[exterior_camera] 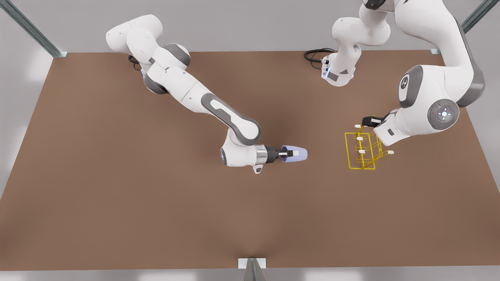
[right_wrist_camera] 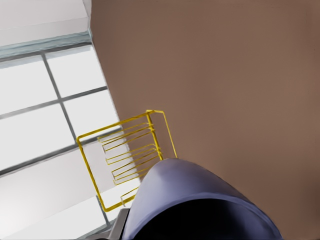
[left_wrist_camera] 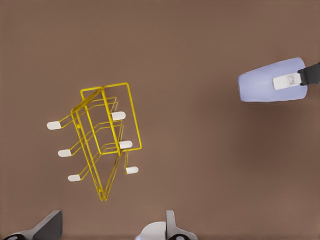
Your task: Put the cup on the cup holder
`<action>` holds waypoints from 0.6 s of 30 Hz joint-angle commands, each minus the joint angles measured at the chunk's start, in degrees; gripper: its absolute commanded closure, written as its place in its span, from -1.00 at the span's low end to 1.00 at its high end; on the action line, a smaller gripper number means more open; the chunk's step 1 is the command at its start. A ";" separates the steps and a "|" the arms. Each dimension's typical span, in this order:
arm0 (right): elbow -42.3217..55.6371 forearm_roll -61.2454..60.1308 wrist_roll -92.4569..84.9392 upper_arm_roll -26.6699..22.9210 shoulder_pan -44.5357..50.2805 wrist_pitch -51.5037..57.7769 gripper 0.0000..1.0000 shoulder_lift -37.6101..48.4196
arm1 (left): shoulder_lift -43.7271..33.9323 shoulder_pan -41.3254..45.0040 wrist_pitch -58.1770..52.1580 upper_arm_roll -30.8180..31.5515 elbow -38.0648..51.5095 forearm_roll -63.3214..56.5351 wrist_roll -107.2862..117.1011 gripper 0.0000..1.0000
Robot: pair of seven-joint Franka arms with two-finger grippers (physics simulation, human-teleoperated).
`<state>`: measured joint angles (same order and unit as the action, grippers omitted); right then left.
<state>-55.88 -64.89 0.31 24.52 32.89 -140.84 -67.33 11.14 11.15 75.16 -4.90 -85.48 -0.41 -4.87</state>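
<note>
R gripper [exterior_camera: 288, 153] pinching cup [exterior_camera: 297, 153] by rim, held sideways, well apart from rack [exterior_camera: 361, 152]. L gripper [exterior_camera: 371, 121] over rack, fingers: open. Risk: cup slips or knocks a prong.

Even, soft overhead light; faint shadows on the table [exterior_camera: 117, 195].
</note>
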 commanded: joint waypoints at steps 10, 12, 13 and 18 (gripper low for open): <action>1.83 8.28 23.07 -6.23 3.06 -1.98 -1.00 -1.05 | -0.24 0.01 -1.59 -0.02 0.58 0.06 1.09 -1.00; -1.15 9.43 22.46 -7.73 0.33 1.18 -1.00 1.23 | -0.50 0.01 -1.59 0.42 0.76 0.50 3.28 -1.00; -8.45 9.34 18.95 -7.47 -1.86 1.27 -1.00 5.10 | -0.59 0.80 -1.68 0.59 0.84 0.76 4.95 -1.00; -29.02 22.41 13.32 -12.03 -11.80 10.23 -1.00 25.65 | 0.20 2.29 -4.67 6.66 0.67 0.76 18.39 -1.00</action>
<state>-82.52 -49.79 11.37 13.23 21.74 -135.61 -43.90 11.39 13.16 72.24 1.38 -84.98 0.30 -0.61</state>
